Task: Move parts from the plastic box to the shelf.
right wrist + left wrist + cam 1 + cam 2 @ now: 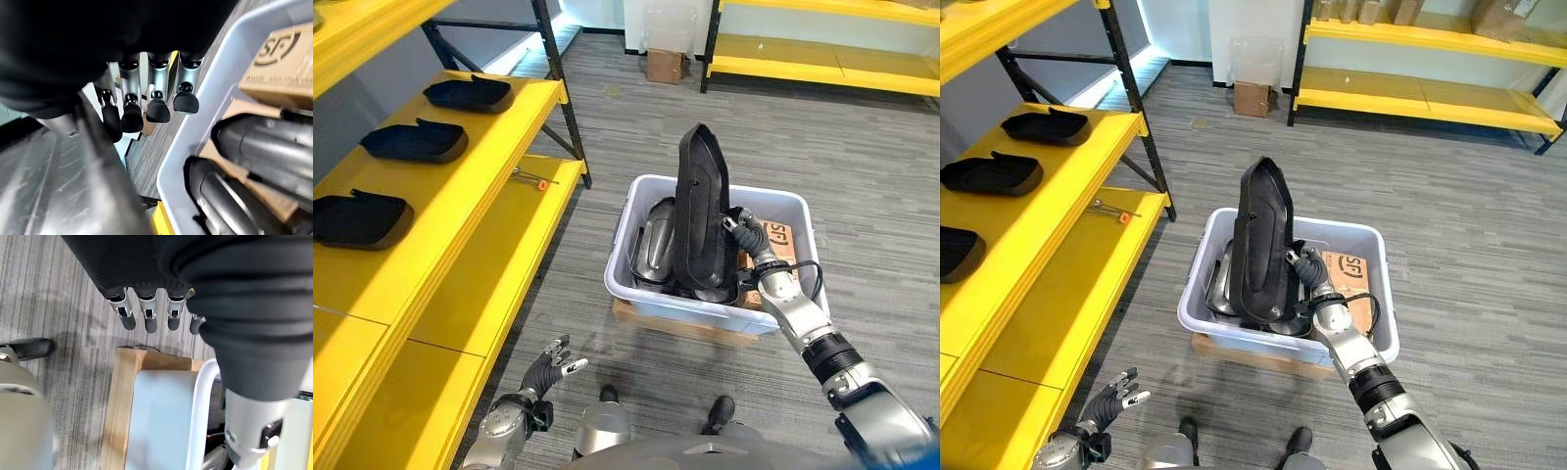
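Open grey floor [607, 147] between box [783, 211] and yellow shelf [480, 166], toward nine o'clock from the box, wide enough for a hand. Tall black part [700, 211] upright in the box, pinched by right hand [744, 233], blocking the box's middle. More dark parts [654, 245] packed beside it at nine o'clock. On the shelf's middle level, three black parts [416, 142] in a row, bare yellow gaps between them. Black upright post [563, 93] at the shelf's far end. Left hand [548, 367] low, fingers spread, over bare floor.

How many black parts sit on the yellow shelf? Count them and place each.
3, in a row on the middle yellow shelf: far part, middle part, near part. Others may lie beyond the view's edge.
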You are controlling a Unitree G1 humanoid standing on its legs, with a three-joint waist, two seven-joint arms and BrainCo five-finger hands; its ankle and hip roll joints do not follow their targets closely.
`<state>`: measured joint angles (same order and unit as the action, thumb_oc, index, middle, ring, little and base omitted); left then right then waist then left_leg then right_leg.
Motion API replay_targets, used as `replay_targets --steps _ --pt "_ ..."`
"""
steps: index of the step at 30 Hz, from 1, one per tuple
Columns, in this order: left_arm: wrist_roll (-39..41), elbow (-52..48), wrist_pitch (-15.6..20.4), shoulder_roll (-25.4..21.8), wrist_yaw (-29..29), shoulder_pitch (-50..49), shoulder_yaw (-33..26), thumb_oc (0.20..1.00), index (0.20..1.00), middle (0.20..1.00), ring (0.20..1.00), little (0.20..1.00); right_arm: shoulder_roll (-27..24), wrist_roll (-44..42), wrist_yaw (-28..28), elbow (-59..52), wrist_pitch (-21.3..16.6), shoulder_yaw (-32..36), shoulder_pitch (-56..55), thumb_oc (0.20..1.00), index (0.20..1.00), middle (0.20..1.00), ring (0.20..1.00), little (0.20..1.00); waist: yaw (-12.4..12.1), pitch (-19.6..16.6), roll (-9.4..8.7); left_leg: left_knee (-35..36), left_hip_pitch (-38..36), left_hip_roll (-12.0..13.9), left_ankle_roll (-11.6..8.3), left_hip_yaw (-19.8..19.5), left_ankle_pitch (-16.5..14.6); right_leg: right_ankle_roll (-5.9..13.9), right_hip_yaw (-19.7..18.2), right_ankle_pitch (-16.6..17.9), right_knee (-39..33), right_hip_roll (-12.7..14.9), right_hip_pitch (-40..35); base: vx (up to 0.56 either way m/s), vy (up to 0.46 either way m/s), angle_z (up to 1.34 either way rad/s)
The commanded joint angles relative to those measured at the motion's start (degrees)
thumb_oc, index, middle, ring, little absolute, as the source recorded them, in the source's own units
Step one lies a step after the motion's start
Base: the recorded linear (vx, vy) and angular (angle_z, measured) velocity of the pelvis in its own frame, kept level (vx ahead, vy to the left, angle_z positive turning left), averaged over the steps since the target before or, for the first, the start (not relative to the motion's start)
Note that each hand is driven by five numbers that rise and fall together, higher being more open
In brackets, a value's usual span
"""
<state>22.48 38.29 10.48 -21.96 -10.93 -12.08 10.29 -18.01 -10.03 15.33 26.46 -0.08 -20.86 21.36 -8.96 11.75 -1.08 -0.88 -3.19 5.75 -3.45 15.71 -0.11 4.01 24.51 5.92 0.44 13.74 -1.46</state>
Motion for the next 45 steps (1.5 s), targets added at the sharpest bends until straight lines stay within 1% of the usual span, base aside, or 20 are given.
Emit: replay_targets --steps 1,2,3,4,6,8,15,18,19,20,22,26,28,29,30,31,32,34,42,45 --pt "-2.1 -1.8 2.6 -0.5 1.0 2.1 1.9 1.0 1.0 1.0 1.0 1.0 -2.4 -0.7 2.6 -1.4 -4.8 2.1 4.8 0.2 0.2 0.2 0.2 0.2 -2.0 0.3 3.78 1.7 0.7 -0.9 3.26 0.6 1.0 3.84 0.2 -9.8 17.8 2.1 -1.1 -0.04 0.039 0.31" --pt "-0.2 -2.2 1.1 -1.1 2.5 3.4 2.3 1.0 1.0 1.0 1.0 1.0 -1.5 -0.3 3.0 -2.0 -4.5 0.7 5.5 0.2 0.2 0.2 0.2 0.2 -0.9 1.1 3.82 2.7 -0.2 -1.8 3.27 -1.1 0.7 2.57 -3.6 -10.5 16.3 -3.5 0.1 -0.03 -0.002 0.25" --pt "-0.1 -2.2 0.9 -1.2 2.5 3.6 2.5 1.0 1.0 1.0 1.0 1.0 -1.5 -0.3 3.3 -2.2 -4.5 0.5 5.5 0.2 0.2 0.2 0.2 0.2 -0.6 1.3 3.79 2.7 -0.4 -1.9 3.14 -1.6 0.6 2.05 -4.3 -10.8 15.3 -4.7 -0.2 -0.02 -0.068 0.27" --pt "-0.7 -2.6 0.5 -1.3 2.6 4.0 3.2 1.0 1.0 1.0 1.0 1.0 -1.6 0.2 3.9 -2.7 -4.7 0.1 5.2 0.2 0.2 0.2 0.2 0.2 0.3 1.6 3.22 2.8 -0.4 -3.1 2.85 -3.2 0.5 0.94 -7.0 -10.4 10.9 -8.3 -0.5 0.01 -0.082 0.56" --pt "-2.4 -2.5 0.8 -0.8 2.4 4.2 4.0 1.0 1.0 1.0 1.0 1.0 -1.9 -0.1 3.9 -3.2 -5.3 -0.1 4.5 0.2 0.2 0.2 0.2 0.2 1.2 1.5 2.42 2.8 0.1 -4.5 2.78 -5.4 0.4 0.39 -10.4 -8.4 5.7 -10.6 -0.7 0.03 -0.082 0.87" --pt "-3.4 -1.9 1.2 -0.3 2.1 4.3 4.1 1.0 1.0 1.0 1.0 1.0 -2.2 -0.3 3.1 -3.3 -5.5 0.2 3.9 0.2 0.2 0.2 0.2 0.2 1.5 1.1 2.13 2.8 0.2 -4.9 2.81 -6.2 0.2 0.25 -11.2 -8.2 4.0 -10.7 -1.7 0.05 -0.048 1.02" --pt "-4.4 -2.5 1.1 -0.1 1.2 3.3 3.1 1.0 1.0 1.0 1.0 1.0 -2.3 0.2 0.7 -5.7 -5.9 -1.3 2.0 0.2 0.2 0.2 0.2 0.2 0.1 -1.3 2.42 3.9 0.1 -5.6 2.17 -8.4 0.9 0.01 -10.6 -7.5 -0.3 -10.1 -4.4 0.05 -0.028 0.19" --pt "-5.0 -2.0 1.2 0.1 1.7 3.6 2.8 1.0 1.0 1.0 1.0 1.0 -1.2 0.6 0.6 -7.1 -4.4 -1.9 1.7 0.2 0.2 0.2 0.2 0.2 0.8 -1.5 2.45 2.1 0.1 -5.4 1.91 -5.1 0.2 -0.12 -9.1 -7.8 0.0 -9.4 -5.0 0.03 0.034 0.15" --pt "-5.6 -2.0 1.3 0.2 1.2 3.8 2.6 1.0 1.0 1.0 1.0 1.0 -1.1 1.2 1.1 -7.9 -4.0 -1.7 0.9 0.2 0.2 0.2 0.2 0.2 1.5 -1.5 2.43 0.8 0.1 -4.7 1.54 -1.8 0.0 0.01 -7.8 -7.8 0.3 -8.8 -5.2 -0.03 0.068 0.39" --pt "-6.9 -1.7 1.4 0.3 -0.6 4.7 2.7 1.0 1.0 1.0 1.0 1.0 -1.1 1.5 3.1 -8.9 -3.2 -1.0 0.1 0.2 0.2 0.2 0.2 0.2 3.0 -1.3 2.04 -2.2 0.5 -2.7 1.11 4.4 -0.4 -0.01 -5.8 -7.9 0.8 -7.8 -5.4 -0.01 0.099 0.7" --pt "-8.1 -0.9 1.8 0.5 -2.3 6.0 3.4 1.0 1.0 1.0 1.0 1.0 -1.0 2.1 4.5 -9.2 -2.6 -0.1 -0.3 0.2 0.2 0.2 0.2 0.2 4.8 -1.0 1.07 -6.4 0.7 0.8 0.03 10.4 -1.4 0.27 -4.0 -8.7 1.8 -6.3 -5.7 -0.03 0.126 1.43" --pt "-8.2 0.1 1.2 1.2 -3.7 8.0 3.5 1.0 1.0 1.0 1.0 1.0 -1.5 1.8 3.5 -7.3 -3.1 0.1 1.6 0.2 0.2 0.2 0.2 0.2 5.4 -0.7 0.56 -10.0 1.6 4.4 0.0 10.5 -2.6 0.0 -2.7 -9.9 4.8 -4.7 -4.5 -0.02 0.214 1.53" --pt "-8.1 -0.2 -0.5 1.5 -4.2 9.3 3.9 1.0 1.0 1.0 1.0 1.0 -2.4 -0.1 2.5 -7.0 -1.8 -0.7 4.1 0.2 0.2 0.2 0.2 0.2 5.5 -1.4 1.04 -10.1 -0.1 8.8 -1.88 9.5 0.9 -0.53 -2.3 -11.1 7.0 -3.4 -3.4 0.05 0.503 0.39" --pt "-8.0 -0.7 -1.1 1.4 -4.3 9.5 4.4 1.0 1.0 1.0 1.0 1.0 -2.6 -0.9 2.4 -7.3 -1.3 -0.9 4.6 0.2 0.2 0.2 0.2 0.2 5.5 -1.5 1.32 -10.3 0.0 9.4 -2.3 8.7 1.9 -0.62 -2.4 -11.5 7.9 -2.9 -3.0 0.07 0.593 0.2" --pt "-8.9 -1.8 -2.2 1.0 -4.0 9.7 5.2 1.0 1.0 1.0 1.0 1.0 -2.9 -2.2 2.0 -7.2 -1.4 -0.6 4.6 0.2 0.2 0.2 0.2 0.2 5.3 -1.5 1.76 -9.1 -0.8 8.3 -1.63 7.7 0.0 -0.02 -2.1 -12.0 10.1 -1.4 -2.4 0.07 0.552 0.15" --pt "-8.8 -2.4 -2.7 0.6 -4.2 9.7 5.6 1.0 1.0 1.0 1.0 1.0 -3.0 -2.4 2.0 -7.3 -1.5 -0.4 4.5 0.2 0.2 0.2 0.2 0.2 5.3 -1.6 2.03 -8.1 -1.4 7.8 -1.52 7.8 -0.4 0.3 -1.7 -12.1 10.8 -0.9 -2.3 0.09 0.726 0.35" --pt "-4.7 -4.2 -5.3 0.1 -5.2 9.3 6.4 1.0 1.0 1.0 1.0 1.0 -2.6 -3.1 1.6 -7.8 -1.4 -0.1 3.8 0.2 0.2 0.2 0.2 0.2 5.1 -1.5 2.69 -6.3 -2.4 7.1 -1.25 7.4 -0.3 1.04 -1.0 -12.2 12.3 0.0 -2.3 0.05 0.472 0.55" --pt "-4.2 -4.9 -5.4 -0.1 -5.0 9.0 6.5 1.0 1.0 1.0 1.0 1.0 -2.0 -3.0 1.3 -8.3 -1.2 -0.3 3.5 0.2 0.2 0.2 0.2 0.2 4.7 -1.3 3.01 -5.7 -2.0 6.7 -0.29 7.2 0.6 0.8 -0.7 -11.1 12.0 0.1 -2.0 -0.03 0.418 0.61" --pt "-4.5 -8.5 -3.8 -2.4 -4.0 6.3 6.4 1.0 1.0 1.0 1.0 1.0 -0.1 -1.9 0.2 -10.1 -0.2 -1.0 2.5 0.2 0.2 0.2 0.2 0.2 1.4 -0.9 3.03 -3.8 -1.5 4.2 1.86 5.0 0.4 3.17 0.5 -10.3 14.1 2.8 -1.4 -0.04 0.315 0.34" --pt "-3.1 -9.7 -3.4 -2.7 -3.8 5.9 6.3 1.0 1.0 1.0 1.0 1.0 0.9 -1.7 0.3 -10.6 0.2 -2.3 2.8 0.2 0.2 0.2 0.2 0.2 -1.1 -0.5 2.98 -3.3 -0.1 2.1 3.15 4.2 0.3 3.52 2.6 -9.3 14.8 4.4 -1.4 -0.09 0.327 0.36"
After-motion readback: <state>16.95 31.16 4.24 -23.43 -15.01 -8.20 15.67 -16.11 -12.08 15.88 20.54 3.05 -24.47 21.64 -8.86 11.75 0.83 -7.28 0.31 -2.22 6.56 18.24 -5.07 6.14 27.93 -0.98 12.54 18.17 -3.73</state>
